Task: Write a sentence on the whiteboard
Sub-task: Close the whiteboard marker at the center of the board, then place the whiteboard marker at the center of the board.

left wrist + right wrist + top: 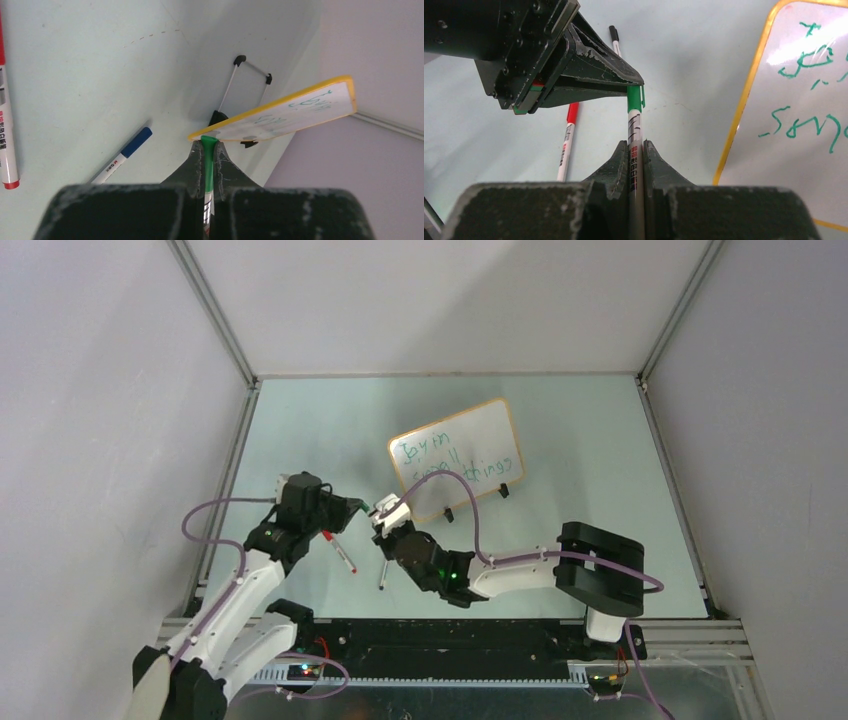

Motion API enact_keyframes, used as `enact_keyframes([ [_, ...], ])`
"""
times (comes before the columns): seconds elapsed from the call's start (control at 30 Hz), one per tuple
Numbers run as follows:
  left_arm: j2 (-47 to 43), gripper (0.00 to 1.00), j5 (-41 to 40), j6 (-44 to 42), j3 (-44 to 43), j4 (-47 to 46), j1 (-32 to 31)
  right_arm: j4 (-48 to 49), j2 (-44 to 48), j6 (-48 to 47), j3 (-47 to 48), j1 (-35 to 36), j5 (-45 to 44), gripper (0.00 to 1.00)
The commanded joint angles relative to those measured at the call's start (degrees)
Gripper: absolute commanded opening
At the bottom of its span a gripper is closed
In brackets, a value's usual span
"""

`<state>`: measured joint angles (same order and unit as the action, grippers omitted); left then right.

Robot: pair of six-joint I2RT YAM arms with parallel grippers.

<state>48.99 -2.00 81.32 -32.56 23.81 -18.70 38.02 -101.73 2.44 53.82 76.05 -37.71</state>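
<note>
1. Now the green marker is clamped by the right jaws, its cap by the left jaws.
2. The whiteboard, sentence written, is propped just beyond.
3. Skewed, the cap could be jammed.

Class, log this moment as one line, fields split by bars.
left gripper: shut on green marker, cap end | right gripper: shut on its barrel | sentence: on whiteboard

The whiteboard runs off the right wrist view's right edge, cutting its sentence short, a cable hides part of that writing from above, and the red marker is clipped by the left wrist view's left edge.
</note>
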Motion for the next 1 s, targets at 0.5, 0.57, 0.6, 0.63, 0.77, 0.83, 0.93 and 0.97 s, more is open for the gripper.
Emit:
enact_keyframes([
  [0.5, 1.6, 0.00, 12.6, 2.4, 0.6, 5.5, -11.4, -5.1, 0.0, 3.5, 5.7, -5.9, 18.5, 0.00],
  [0.57, 2.1, 0.00, 10.1, 1.4, -0.8, 8.3, -11.1, -6.0, 0.3, 4.0, 5.6, -5.9, 17.7, 0.07],
  [0.6, 2.2, 0.00, 9.4, 0.2, -2.2, 9.3, -10.9, -6.4, 0.8, 4.7, 5.5, -5.9, 16.7, 0.21],
  [0.63, 2.4, 0.00, 8.1, -0.5, -3.7, 10.9, -10.8, -6.6, 1.5, 4.9, 5.1, -6.0, 16.6, 0.27],
  [0.77, 2.8, 0.00, 4.1, -4.1, -7.7, 18.3, -9.2, -4.2, 4.8, 6.1, 1.5, -6.7, 17.3, 0.94],
  [0.83, 3.3, 0.00, 3.1, -5.9, -8.7, 21.0, -7.2, -3.1, 7.1, 7.1, -0.9, -7.4, 17.5, 0.99],
  [0.93, 6.2, 0.00, 1.3, -8.6, -9.4, 24.2, -3.0, -1.7, 10.8, 8.1, -4.5, -8.3, 18.5, 0.99],
  [0.97, 7.1, 0.00, -0.1, -10.0, -9.7, 25.5, -1.4, -1.5, 12.8, 8.2, -6.1, -8.5, 18.7, 0.99],
])
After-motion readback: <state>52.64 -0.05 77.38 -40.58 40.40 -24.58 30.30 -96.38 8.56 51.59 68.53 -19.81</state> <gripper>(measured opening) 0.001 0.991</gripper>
